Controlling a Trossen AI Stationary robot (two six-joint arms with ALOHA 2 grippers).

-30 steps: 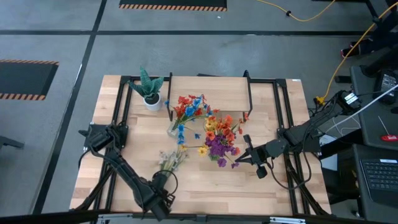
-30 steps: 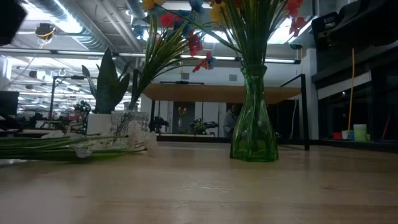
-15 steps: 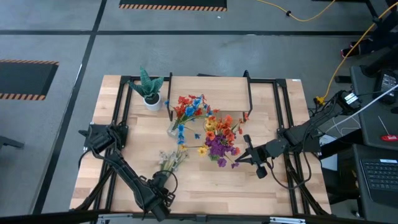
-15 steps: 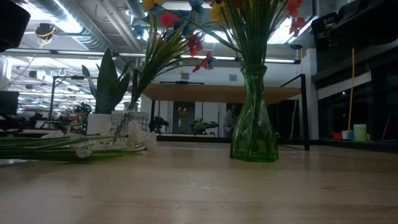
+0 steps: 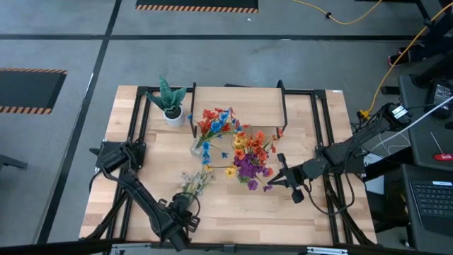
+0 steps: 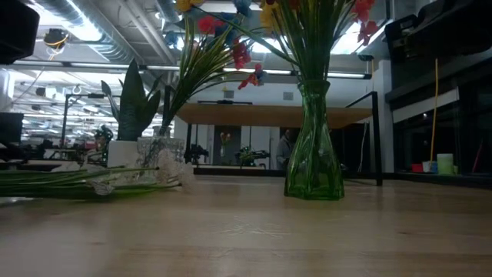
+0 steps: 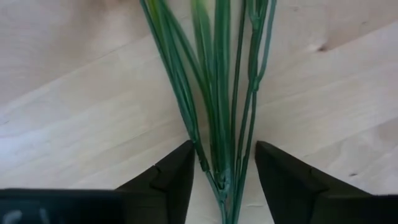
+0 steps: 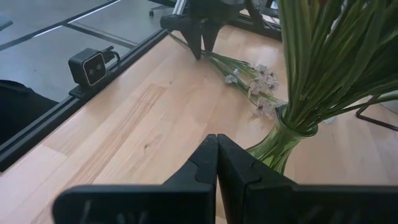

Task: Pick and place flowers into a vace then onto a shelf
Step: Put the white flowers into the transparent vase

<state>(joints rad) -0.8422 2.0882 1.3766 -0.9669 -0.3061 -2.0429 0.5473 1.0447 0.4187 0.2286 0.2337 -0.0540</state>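
Note:
A bunch of white-bloomed flowers [image 5: 195,180] lies flat on the table, its green stalks [image 7: 217,93] pointing toward the near edge. My left gripper [image 5: 182,205] is open at the stalk ends, one finger on each side [image 7: 224,146]. More flowers stand in a green glass vase [image 6: 314,154] and in a clear vase [image 5: 198,146]. My right gripper [image 5: 273,181] is shut [image 8: 216,140] and hovers just right of the green vase [image 8: 280,140]. The shelf [image 5: 241,106] stands at the table's far side. My left gripper comes from the near side with its fingers [image 7: 177,174] along the stalks. The stalks' lower ends [image 7: 224,177] lie in the gap on the table. One stalk runs close along a finger's inner edge; I cannot tell whether it touches.
A spiky green plant in a white pot [image 5: 170,108] stands at the shelf's left end. Black frame rails [image 5: 322,127] run along the table's sides. Bare wood [image 5: 241,209] lies between the vases and the near edge.
My left gripper has come down and moved a little toward the far edge, over the ends of the lying stalks. The bunch and the vases have stayed where they were.

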